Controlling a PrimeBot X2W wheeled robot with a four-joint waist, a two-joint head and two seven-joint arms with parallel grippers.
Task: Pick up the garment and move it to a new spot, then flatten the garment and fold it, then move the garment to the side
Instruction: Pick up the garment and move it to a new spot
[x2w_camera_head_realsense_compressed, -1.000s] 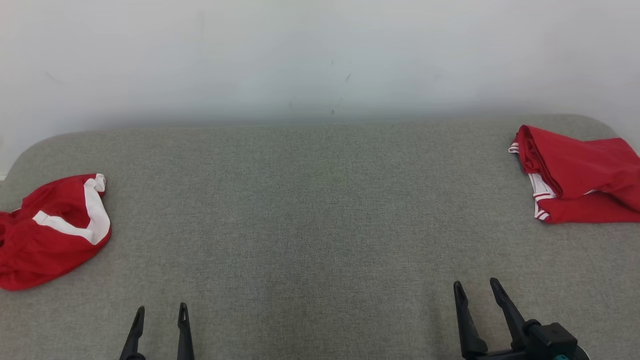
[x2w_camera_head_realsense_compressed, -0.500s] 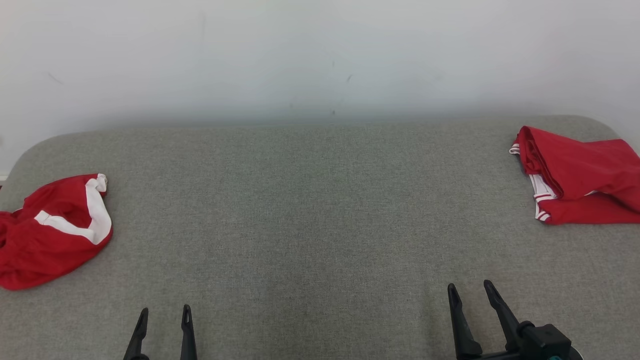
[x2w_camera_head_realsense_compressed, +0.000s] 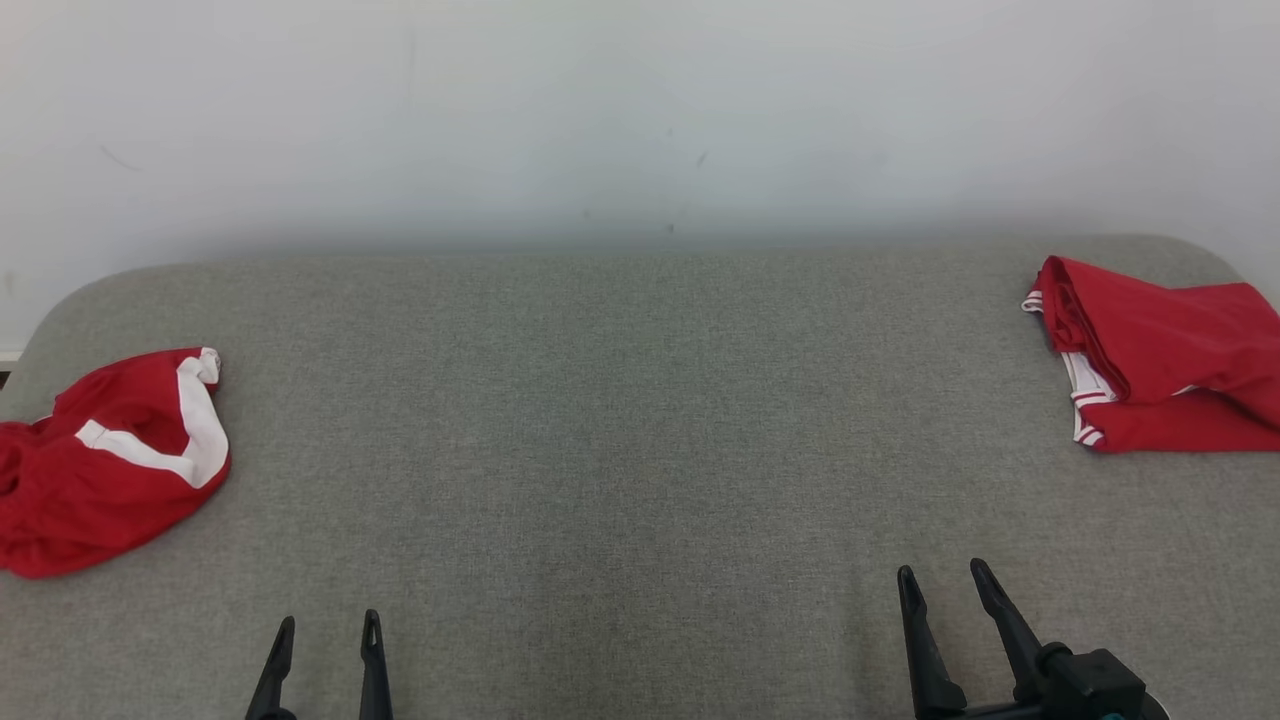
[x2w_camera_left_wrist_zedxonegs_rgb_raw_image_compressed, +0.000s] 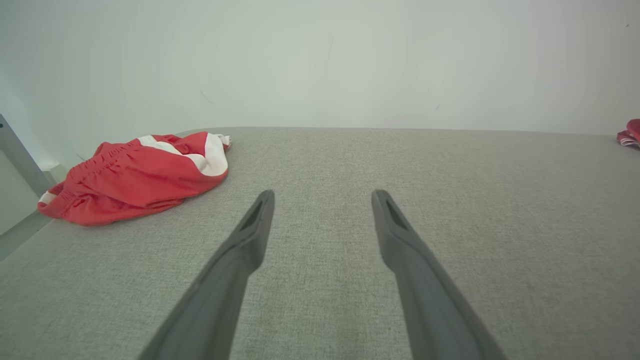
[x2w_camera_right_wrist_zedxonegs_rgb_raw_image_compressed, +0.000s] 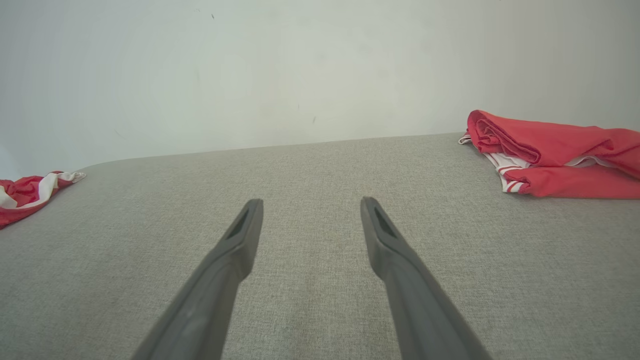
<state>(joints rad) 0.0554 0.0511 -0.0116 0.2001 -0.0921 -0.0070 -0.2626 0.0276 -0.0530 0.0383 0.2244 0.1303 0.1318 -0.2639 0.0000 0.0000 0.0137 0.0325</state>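
The counter (x2w_camera_head_realsense_compressed: 640, 400) carries 2 red-and-white garments, a crumpled garment (x2w_camera_head_realsense_compressed: 105, 465) left and a folded garment (x2w_camera_head_realsense_compressed: 1170, 350) right, with 2 tools near, the left tool (x2w_camera_head_realsense_compressed: 328, 620) and the right tool (x2w_camera_head_realsense_compressed: 941, 568).

Head view looks down over the gray cushion (x2w_camera_head_realsense_compressed: 640, 420) toward the wall (x2w_camera_head_realsense_compressed: 640, 100); the 2 wrist views skim low across it, facing the same wall.

Left gripper (x2w_camera_head_realsense_compressed: 327, 628) and right gripper (x2w_camera_head_realsense_compressed: 942, 582) both spread, holding nothing
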